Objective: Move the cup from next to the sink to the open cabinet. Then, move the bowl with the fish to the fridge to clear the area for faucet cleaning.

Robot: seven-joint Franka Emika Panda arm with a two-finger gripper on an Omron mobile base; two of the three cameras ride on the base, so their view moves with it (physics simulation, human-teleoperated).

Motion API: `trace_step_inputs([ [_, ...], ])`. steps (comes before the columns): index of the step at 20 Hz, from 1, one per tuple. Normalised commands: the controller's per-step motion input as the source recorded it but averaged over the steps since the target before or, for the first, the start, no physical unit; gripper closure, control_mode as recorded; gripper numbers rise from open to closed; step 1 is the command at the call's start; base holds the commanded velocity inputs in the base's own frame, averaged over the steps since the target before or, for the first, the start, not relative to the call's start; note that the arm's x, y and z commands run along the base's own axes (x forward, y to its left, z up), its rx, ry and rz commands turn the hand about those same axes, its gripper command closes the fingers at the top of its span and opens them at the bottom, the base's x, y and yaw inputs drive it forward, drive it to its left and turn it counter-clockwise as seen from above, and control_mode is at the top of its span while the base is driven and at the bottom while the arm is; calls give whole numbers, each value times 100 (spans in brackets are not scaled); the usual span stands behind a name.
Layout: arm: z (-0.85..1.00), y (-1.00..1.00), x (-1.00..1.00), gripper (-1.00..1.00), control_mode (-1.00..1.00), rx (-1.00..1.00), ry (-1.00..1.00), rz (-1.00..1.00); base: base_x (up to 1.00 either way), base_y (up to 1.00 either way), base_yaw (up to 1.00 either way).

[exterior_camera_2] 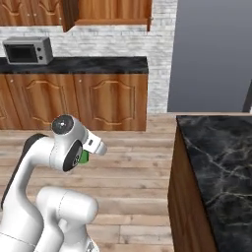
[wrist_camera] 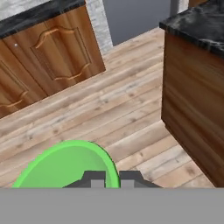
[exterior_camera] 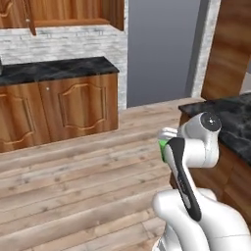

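Hand view | cup mouth faces camera, axis along fingers | rim between gripper tips, gripped | above wood floor

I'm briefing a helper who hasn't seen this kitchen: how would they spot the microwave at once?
In the right base view, find the long black counter along the far brick wall, above the wooden cabinets. The microwave sits at its left end, under the wall cabinets. It is a small grey box with a dark window, the one appliance on that counter.
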Motion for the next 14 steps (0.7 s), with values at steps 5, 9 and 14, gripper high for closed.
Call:
trace_step_inputs([
  [5, 0, 0, 0, 100, 100, 0, 0, 0, 100, 0, -10],
  [9, 0, 0, 0, 100, 100, 0, 0, 0, 100, 3, -7],
  [14, 0, 0, 0, 100, 100, 0, 0, 0, 100, 20, -4],
])
